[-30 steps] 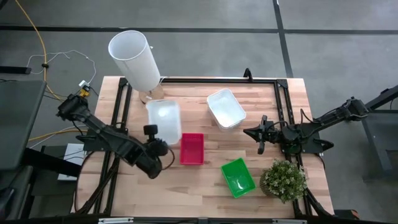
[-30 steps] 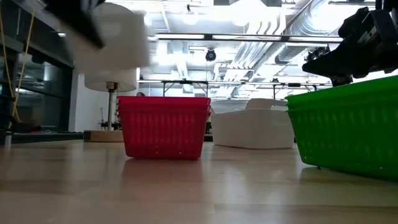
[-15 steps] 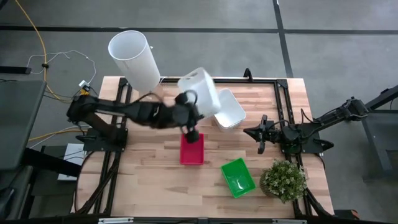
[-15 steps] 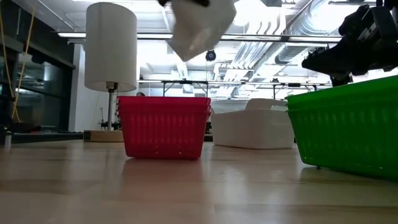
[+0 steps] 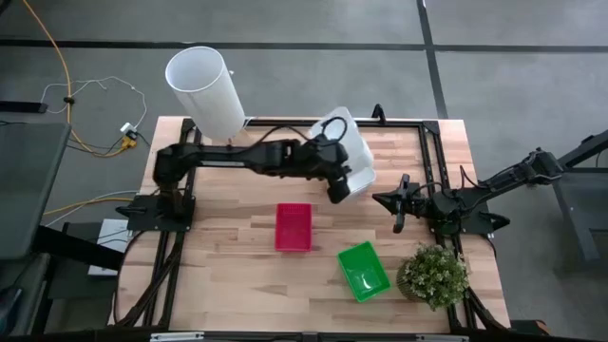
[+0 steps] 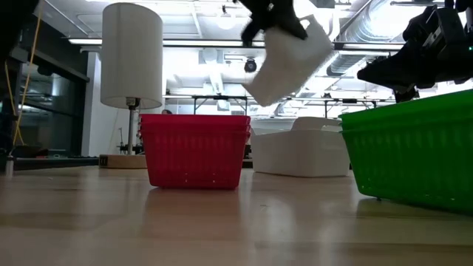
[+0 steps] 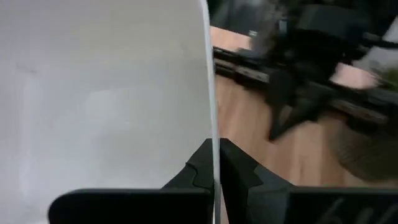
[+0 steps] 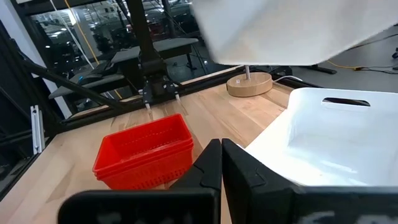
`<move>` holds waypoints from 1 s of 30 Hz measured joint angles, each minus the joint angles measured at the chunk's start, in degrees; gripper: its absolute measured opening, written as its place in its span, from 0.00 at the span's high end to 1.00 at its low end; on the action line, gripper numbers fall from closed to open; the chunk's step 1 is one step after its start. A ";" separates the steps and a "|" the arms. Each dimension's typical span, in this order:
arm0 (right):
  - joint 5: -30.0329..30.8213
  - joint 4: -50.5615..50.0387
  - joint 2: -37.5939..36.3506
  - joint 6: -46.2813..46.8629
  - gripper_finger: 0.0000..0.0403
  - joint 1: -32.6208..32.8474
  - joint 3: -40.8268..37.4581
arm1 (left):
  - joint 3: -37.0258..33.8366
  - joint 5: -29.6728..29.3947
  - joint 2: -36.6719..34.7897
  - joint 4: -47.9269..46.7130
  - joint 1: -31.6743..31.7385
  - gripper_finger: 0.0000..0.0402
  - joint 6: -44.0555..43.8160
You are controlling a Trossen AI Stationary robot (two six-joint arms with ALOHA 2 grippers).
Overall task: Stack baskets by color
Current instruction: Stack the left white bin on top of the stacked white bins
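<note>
Two dark, multi-jointed arms; a black cable loops along the left arm [image 5: 249, 158]. Each ends in two black angular fingers [image 8: 208, 163].

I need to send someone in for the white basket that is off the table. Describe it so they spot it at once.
Start at the tall white cylinder at the table's far left corner and follow the left arm reaching out from there. The left gripper has its jaws shut on a white basket, tilted in the air above the white stack. The red and green baskets sit on the wood.

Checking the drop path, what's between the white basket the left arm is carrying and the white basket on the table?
Nothing: in the low view the carried white basket hangs tilted in the left tool, with open air above the resting white basket.
</note>
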 joint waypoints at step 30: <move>0.90 -0.31 0.02 -0.98 1.00 -0.04 0.04 | 6.30 -12.65 14.46 1.31 -3.83 1.00 -4.22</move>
